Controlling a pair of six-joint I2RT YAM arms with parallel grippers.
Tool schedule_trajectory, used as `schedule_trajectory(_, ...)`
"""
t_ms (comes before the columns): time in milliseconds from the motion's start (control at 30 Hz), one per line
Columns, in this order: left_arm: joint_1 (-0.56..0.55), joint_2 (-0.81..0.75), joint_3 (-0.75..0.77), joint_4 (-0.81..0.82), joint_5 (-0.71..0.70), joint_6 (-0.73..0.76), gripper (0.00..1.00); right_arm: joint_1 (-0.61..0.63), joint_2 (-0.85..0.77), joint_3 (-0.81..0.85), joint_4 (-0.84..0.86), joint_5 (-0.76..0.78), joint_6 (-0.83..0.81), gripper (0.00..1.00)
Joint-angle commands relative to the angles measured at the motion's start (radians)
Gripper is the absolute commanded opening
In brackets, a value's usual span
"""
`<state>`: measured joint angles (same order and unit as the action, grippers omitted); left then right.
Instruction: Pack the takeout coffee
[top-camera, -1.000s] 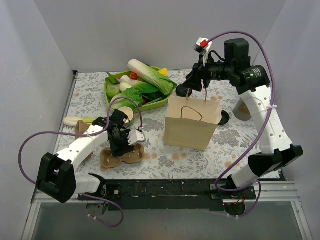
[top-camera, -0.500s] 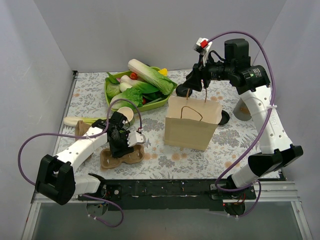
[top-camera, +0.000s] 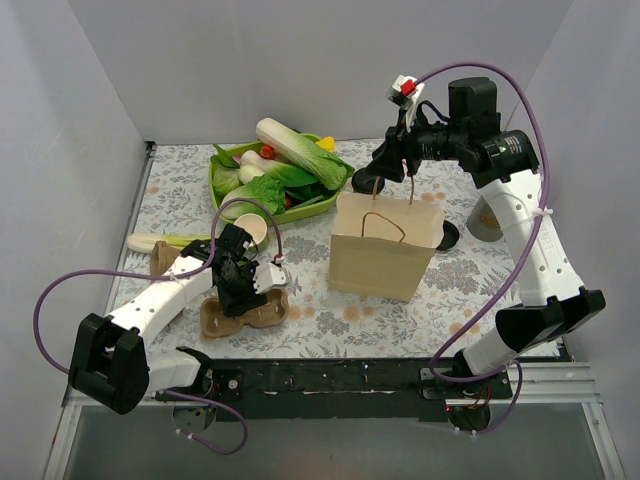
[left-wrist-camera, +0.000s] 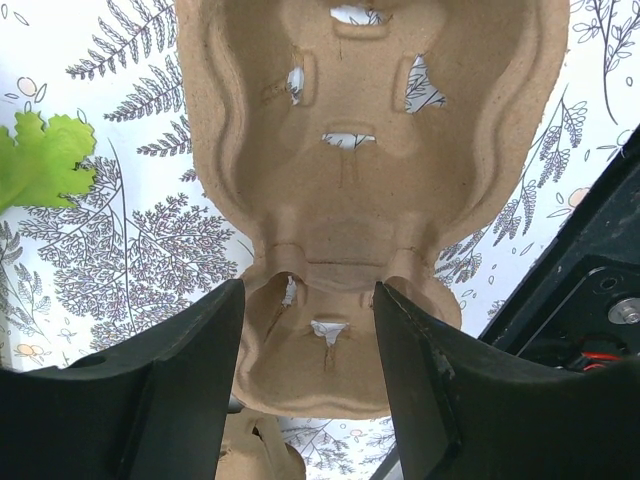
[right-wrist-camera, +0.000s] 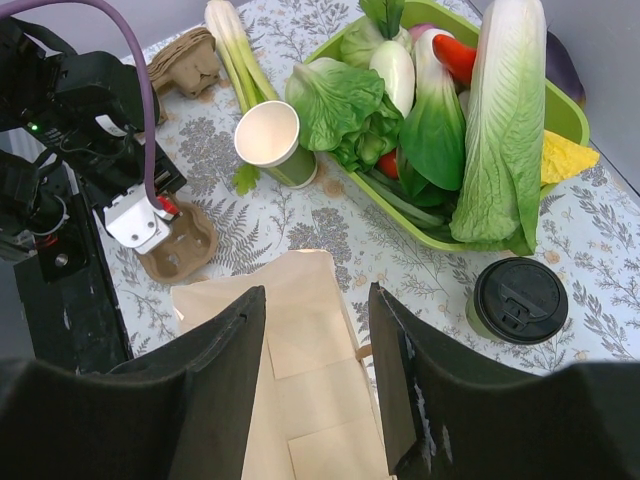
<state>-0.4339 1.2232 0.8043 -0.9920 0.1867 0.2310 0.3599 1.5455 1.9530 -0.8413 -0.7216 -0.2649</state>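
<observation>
The takeout coffee, a green cup with a black lid, stands on the table between the vegetable tray and the brown paper bag. My right gripper is open and empty above the bag's open mouth; it also shows in the top view. My left gripper is open, its jaws on either side of the near pocket of a cardboard cup carrier, which lies at the front left. A lidless green cup stands by the tray.
A green tray of vegetables sits at the back. A second cardboard carrier and a leek lie at the left. A loose black lid and a grey cup are right of the bag.
My left arm has shifted slightly over the carrier. The right arm has not moved.
</observation>
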Motion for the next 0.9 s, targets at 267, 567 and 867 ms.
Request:
schedule_trajectory(267,0.003,0.001,-0.039,0.039,0.022,-0.012,0.54,-0.003,-0.012,-0.012,0.030,-0.006,0.001,0.54)
schedule_trajectory(567,0.003,-0.025,-0.010,0.059,0.017,-0.079,0.52,-0.003,-0.005,-0.014,0.033,0.001,0.000,0.54)
schedule_trajectory(867,0.001,-0.088,-0.005,0.039,0.014,-0.134,0.64,-0.003,0.001,-0.022,0.038,-0.004,0.000,0.54)
